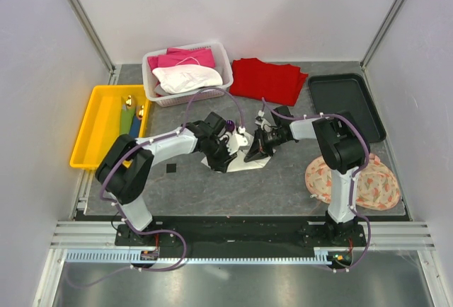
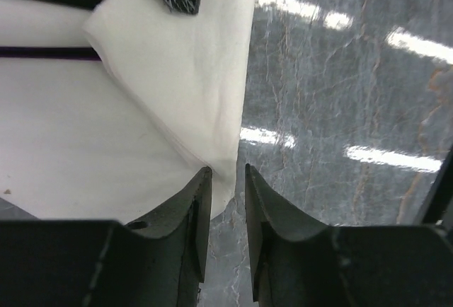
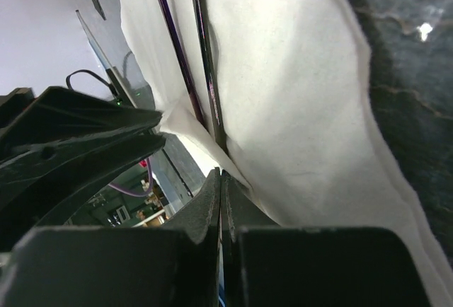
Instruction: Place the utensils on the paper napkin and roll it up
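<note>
Utensils (image 3: 206, 59) run straight away from right pincer (image 3: 221, 174) pinching paper napkin (image 3: 297, 95); left pincer (image 2: 228, 172) ajar.

Site: robot test cell, lab type. From my feed: white panel walls (image 1: 248, 10) on aluminium posts (image 1: 83, 17) enclose the grey desk (image 1: 283, 180); mounting rail (image 1: 241, 240) at 6 o'clock; yellow bin (image 1: 86, 137) at 9.

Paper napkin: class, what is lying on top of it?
Two slim utensil handles, one purple, lie side by side on the paper napkin. A folded-over flap covers part of them, so their ends cannot be seen.
</note>
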